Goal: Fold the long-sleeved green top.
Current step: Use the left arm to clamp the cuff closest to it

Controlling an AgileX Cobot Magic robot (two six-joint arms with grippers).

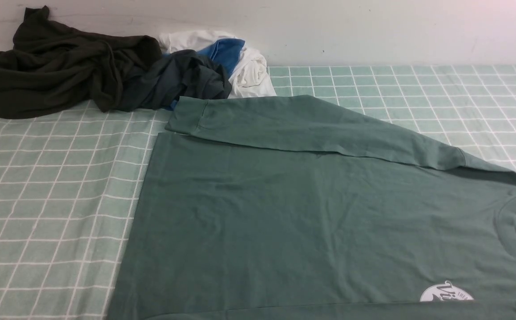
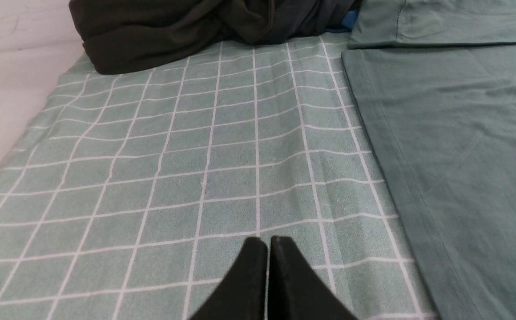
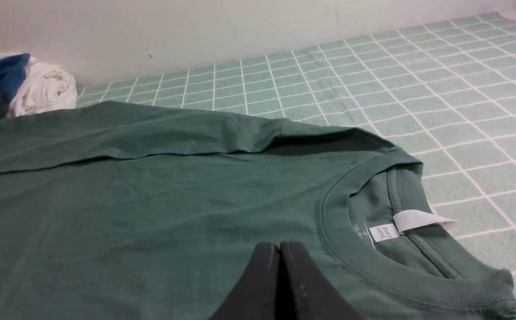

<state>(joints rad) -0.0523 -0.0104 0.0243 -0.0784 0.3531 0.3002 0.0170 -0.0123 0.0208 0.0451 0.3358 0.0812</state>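
The table (image 1: pixel 40 200), covered in a checked green cloth, is carrying the whole workpiece. The green long-sleeved top (image 1: pixel 307 213) is lying flat on it, occupying the centre and the robot's right. Its long axis is running left to right across the robot's front. A pile of other clothes (image 1: pixel 84 75) is sitting at the far left, just touching the top's far corner.

The far sleeve (image 1: pixel 311 126) is lying folded over the body along the far edge, cuff toward the left. The hem (image 2: pixel 387 146) is facing the left arm, and the collar (image 3: pixel 351 249) is facing the right arm.

The left hand (image 2: pixel 268 249) is hovering over bare table just beside the hem, fingers pressed together and holding nothing. The top is lying to the robot's right of this hand. The right hand (image 3: pixel 279 253) is hovering over the chest panel near the collar, fingers likewise pressed together and empty.

Judgement: each arm is standing nearer to one end, so a fold across the long axis is calling for both hands.
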